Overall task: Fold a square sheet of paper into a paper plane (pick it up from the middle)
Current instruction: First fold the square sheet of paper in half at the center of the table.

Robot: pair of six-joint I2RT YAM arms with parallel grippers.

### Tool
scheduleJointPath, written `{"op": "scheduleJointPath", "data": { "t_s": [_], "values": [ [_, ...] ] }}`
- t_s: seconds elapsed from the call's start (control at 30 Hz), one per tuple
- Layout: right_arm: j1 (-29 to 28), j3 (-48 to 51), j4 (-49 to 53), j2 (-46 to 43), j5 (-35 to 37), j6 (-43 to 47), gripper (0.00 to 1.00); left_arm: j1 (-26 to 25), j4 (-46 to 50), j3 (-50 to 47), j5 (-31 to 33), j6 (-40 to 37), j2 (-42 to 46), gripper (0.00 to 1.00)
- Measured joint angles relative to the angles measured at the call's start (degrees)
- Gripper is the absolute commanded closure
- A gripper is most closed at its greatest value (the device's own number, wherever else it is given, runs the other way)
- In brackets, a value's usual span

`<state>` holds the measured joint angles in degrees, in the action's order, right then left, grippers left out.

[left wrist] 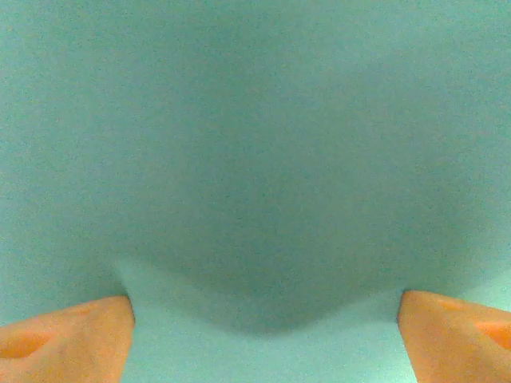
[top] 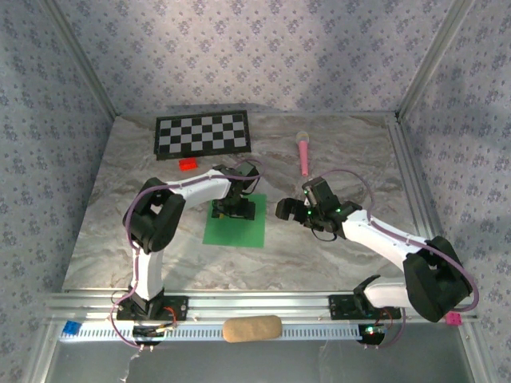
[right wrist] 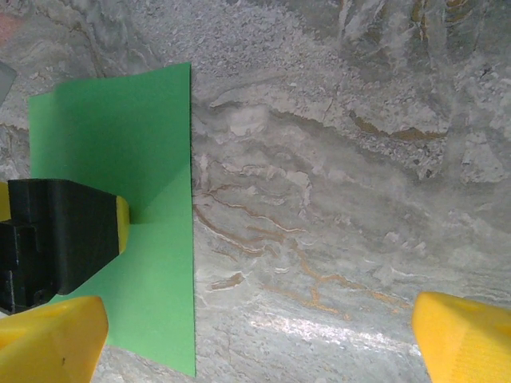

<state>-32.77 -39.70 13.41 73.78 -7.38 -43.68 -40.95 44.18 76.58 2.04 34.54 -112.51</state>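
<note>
The square sheet of paper (top: 239,233) is bright green and lies flat on the marble table (top: 335,159), a little left of centre. My left gripper (top: 231,209) points down onto its far half, open. In the left wrist view its orange fingertips (left wrist: 72,339) sit wide apart close over the sheet of paper (left wrist: 255,144). My right gripper (top: 286,211) hovers open just right of the sheet. From the right wrist, the paper (right wrist: 152,128) lies at the left with one black left-gripper finger (right wrist: 64,231) on it, while the right gripper (right wrist: 259,319) is above bare marble.
A black-and-white checkerboard (top: 202,134) lies at the back left with a small red block (top: 188,164) in front of it. A pink microphone-shaped toy (top: 304,152) lies at the back centre. A tan oblong object (top: 251,328) rests on the front rail.
</note>
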Motion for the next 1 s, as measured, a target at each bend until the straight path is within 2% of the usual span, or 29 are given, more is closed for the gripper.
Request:
{"op": "scheduleJointPath", "data": {
  "t_s": [0.2, 0.63, 0.93, 1.0],
  "values": [
    [0.00, 0.00, 0.22, 0.00, 0.13, -0.02, 0.00, -0.20, 0.00, 0.02, 0.26, 0.02, 0.00, 0.15],
    [0.00, 0.00, 1.16, -0.15, 1.95, -0.15, 0.00, -0.83, -1.07, -0.07, 0.15, -0.04, 0.22, 0.32],
    [0.00, 0.13, 1.88, -3.58, 6.03, -1.77, 0.00, -0.98, -5.14, -4.07, -0.26, -0.96, 3.08, 0.57],
    [0.00, 0.48, 1.88, -4.83, 6.88, -2.05, 0.00, -1.07, -5.62, -4.28, -0.55, -1.01, 3.26, 0.58]
  ]
}}
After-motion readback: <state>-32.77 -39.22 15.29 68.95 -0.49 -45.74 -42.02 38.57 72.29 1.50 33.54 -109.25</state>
